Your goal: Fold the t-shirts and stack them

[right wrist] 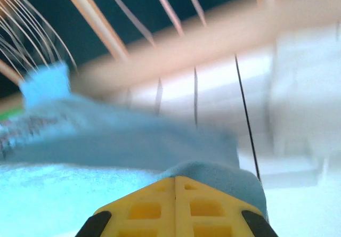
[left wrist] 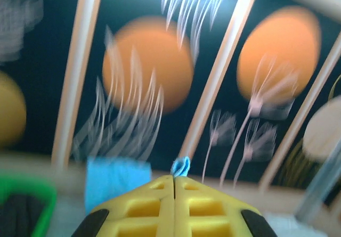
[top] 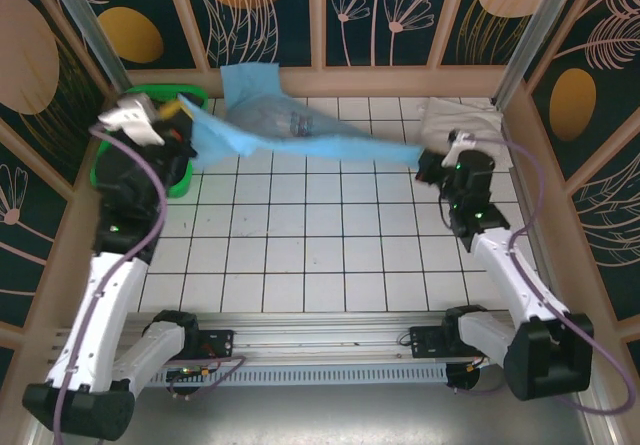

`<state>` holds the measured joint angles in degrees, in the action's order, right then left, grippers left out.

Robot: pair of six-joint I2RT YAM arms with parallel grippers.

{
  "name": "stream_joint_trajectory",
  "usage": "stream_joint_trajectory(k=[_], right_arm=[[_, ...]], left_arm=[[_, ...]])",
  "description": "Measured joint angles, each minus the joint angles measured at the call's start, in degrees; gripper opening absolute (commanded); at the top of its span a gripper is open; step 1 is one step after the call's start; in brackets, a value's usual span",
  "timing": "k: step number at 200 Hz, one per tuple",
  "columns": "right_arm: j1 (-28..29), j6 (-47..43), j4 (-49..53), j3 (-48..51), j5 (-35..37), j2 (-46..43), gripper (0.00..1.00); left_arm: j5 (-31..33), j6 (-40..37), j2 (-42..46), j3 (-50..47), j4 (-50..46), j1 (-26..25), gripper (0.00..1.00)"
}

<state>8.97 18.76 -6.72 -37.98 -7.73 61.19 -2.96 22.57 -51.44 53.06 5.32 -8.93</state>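
Left tool (top: 186, 117) and right tool (top: 424, 157) each clamp tight on opposite ends of the sky-blue t-shirt (top: 300, 137), stretched above the tiled surface (top: 300, 255).

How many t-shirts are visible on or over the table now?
2. The sky-blue t-shirt is stretched between the left gripper and the right gripper; the white t-shirt lies in the far right corner of the table. Dark cloth in the green basket may be more.

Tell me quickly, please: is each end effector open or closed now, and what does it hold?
Left end effector: closed, holding the blue shirt.
Right end effector: closed, holding the same blue shirt.
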Motion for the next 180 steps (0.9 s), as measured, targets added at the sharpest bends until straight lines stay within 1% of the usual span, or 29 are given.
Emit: stream_joint_trajectory(k=[4,9,12,20,27,30,34,44,47,51,60,79,90,105,114,125,155,167,180], right_arm=[[0.02,0.72,0.76,2.1,-0.59,0.52,0.04],[0.02,1.64,2.05,4.24,-1.25,0.96,0.15],[0.02,2.1,2.97,5.31,-1.49,1.14,0.19],[0.02,3.54,5.62,7.74,-2.36,1.22,0.22],[0.02,4.74,7.65,8.85,-2.91,1.05,0.26],[0.02,5.18,8.63,9.22,-3.13,0.9,0.3],[0.02,6.14,9.7,9.49,-3.26,0.55,0.36],[0.07,7.02,12.04,9.75,-3.78,-0.96,0.42],[0.07,7.8,12.7,9.75,-3.76,-1.62,0.43],[0.07,7.93,13.33,9.75,-3.91,-2.54,0.44],[0.11,9.01,14.73,9.62,-3.87,-4.87,0.48],[0.22,9.92,16.98,8.26,-3.54,-8.46,0.49],[0.57,10.14,17.05,7.21,-2.89,-9.2,0.49],[1.75,10.16,15.45,6.08,-2.64,-8.31,0.5],[3.06,10.16,14.03,5.25,-2.45,-6.32,0.5],[5.18,10.14,12.63,3.58,-1.53,-1.86,0.5],[11.04,9.66,11.13,-1.95,3.69,14.12,0.52],[12.11,9.11,10.99,-3.04,5.62,18.71,0.53],[12.11,8.79,10.78,-3.74,7.74,23.15,0.53]], left_arm=[[-0.02,1.03,0.22,-3.48,-0.5,0.0,0.04],[0.02,2.23,0.02,-7.37,-1.66,0.0,0.08],[0.07,2.82,-0.11,-9.42,-2.73,0.0,0.08],[0.39,4.7,-0.15,-14.62,-6.45,0.0,0.08],[0.44,5.88,0.33,-18.14,-9.51,0.0,0.15],[0.44,6.45,0.7,-19.41,-10.45,0.0,0.18],[0.46,6.69,1.36,-20.85,-11.85,0.0,0.25],[0.5,8.46,3.63,-22.93,-14.95,0.0,0.52],[0.42,8.55,4.5,-23.19,-15.67,0.0,0.56],[0.5,9.22,5.7,-23.41,-16.28,0.0,0.58],[0.68,9.9,8.17,-23.37,-16.33,0.0,0.59],[1.31,10.32,10.36,-22.34,-15.56,0.0,0.6],[1.51,10.34,9.25,-21.49,-14.25,0.0,0.62],[0.92,10.32,5.16,-20.48,-11.39,0.0,0.6],[-0.04,10.27,0.52,-19.28,-9.49,0.0,0.6],[-1.6,10.25,-6.23,-16.7,-7.82,0.0,0.59],[-5.64,10.08,-28.2,-5.84,-2.27,0.0,0.6],[-6.32,10.01,-35.17,-1.51,-0.74,0.0,0.61],[-7.13,9.66,-43.71,4.96,-0.55,0.0,0.56]])
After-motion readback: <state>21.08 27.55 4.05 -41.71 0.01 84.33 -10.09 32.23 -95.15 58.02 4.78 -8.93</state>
